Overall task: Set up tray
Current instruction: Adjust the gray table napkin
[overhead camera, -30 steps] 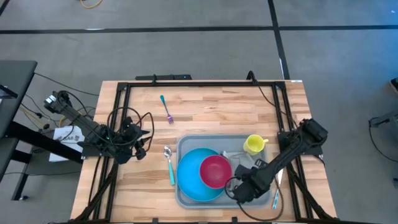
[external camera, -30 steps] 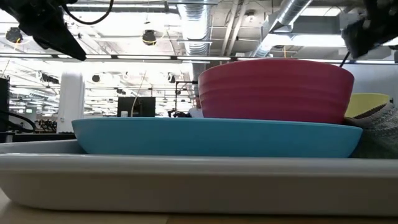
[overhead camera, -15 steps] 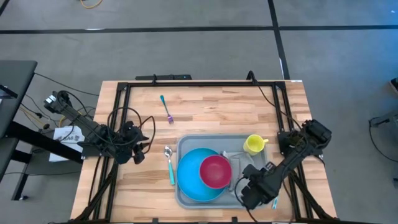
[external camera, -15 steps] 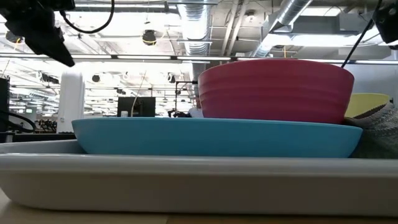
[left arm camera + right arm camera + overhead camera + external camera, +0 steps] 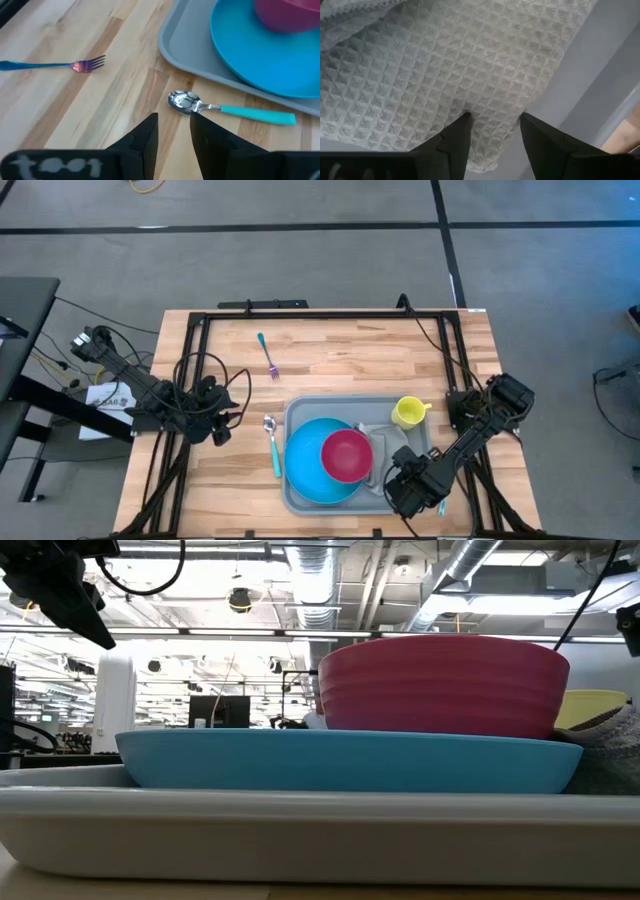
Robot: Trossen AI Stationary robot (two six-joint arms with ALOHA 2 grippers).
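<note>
One wooden table (image 5: 330, 350) carries the whole set. One grey tray (image 5: 305, 412) lies flat on the table's near half, towards the right side, and holds four items.

One round blue plate (image 5: 305, 460) occupies the left part of the tray. One red bowl (image 5: 346, 456) stands on the plate, towards its right edge; the low view shows the bowl (image 5: 440, 680) upright on the plate (image 5: 340, 760), inside the tray rim (image 5: 320, 830). One grey waffle-weave napkin (image 5: 435, 65) lies in the right part of the tray, partly under the right arm. One yellow cup (image 5: 407, 412) stands in the tray's far right corner, handle towards the right.

Three pieces of cutlery lie on the bare wood. One spoon with a teal handle (image 5: 273, 442) lies just beside the tray's left rim, bowl end away from the near edge. One fork with a blue handle (image 5: 267, 355) lies well apart from the tray, towards the far edge. One thin teal-handled utensil (image 5: 443, 502) shows beside the tray's near right corner; its type cannot be determined.

Two arms are present. The right gripper (image 5: 492, 117) hangs above the napkin's edge, fingers spread, holding nothing. The left gripper (image 5: 174, 125) waits at the table's left side near the spoon (image 5: 220, 107), fingers slightly apart, empty.
</note>
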